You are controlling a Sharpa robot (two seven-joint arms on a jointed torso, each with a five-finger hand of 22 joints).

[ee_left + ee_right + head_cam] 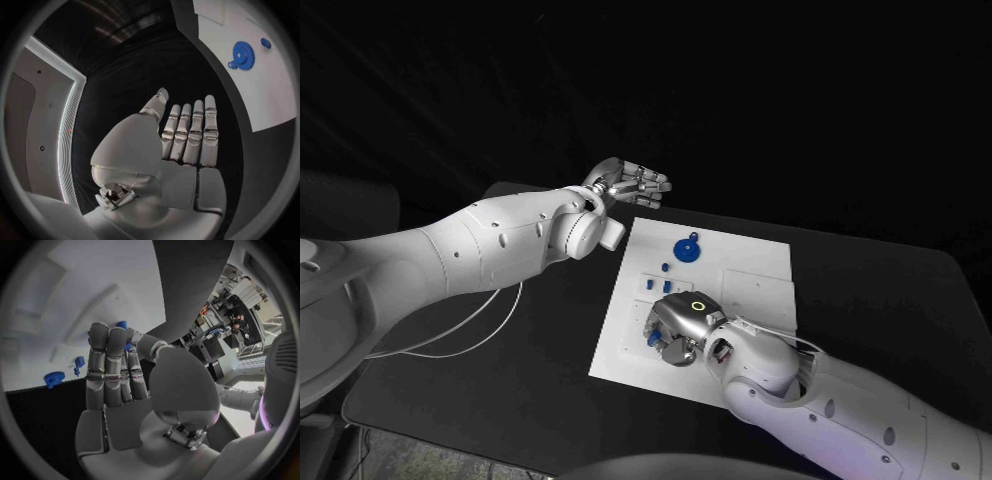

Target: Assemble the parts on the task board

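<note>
The white task board (747, 285) lies in the middle of the black table. A blue gear (687, 249) (242, 51) (54, 378) sits near its far end, with small blue parts (661, 286) (79, 361) just short of it. My right hand (678, 326) (119, 375) rests low over the board's near left part. Its thumb and fingers pinch a small blue part (123, 326); two more blue pieces (653, 338) show beside the fingers. My left hand (629, 185) (181, 135) hovers off the board's far left corner, fingers straight and holding nothing.
The board has raised white blocks (759, 283) on its right half. Black table (516, 360) surrounds the board on all sides. My left forearm (502, 240) reaches across the table's left part, with a thin cable (459, 335) hanging under it.
</note>
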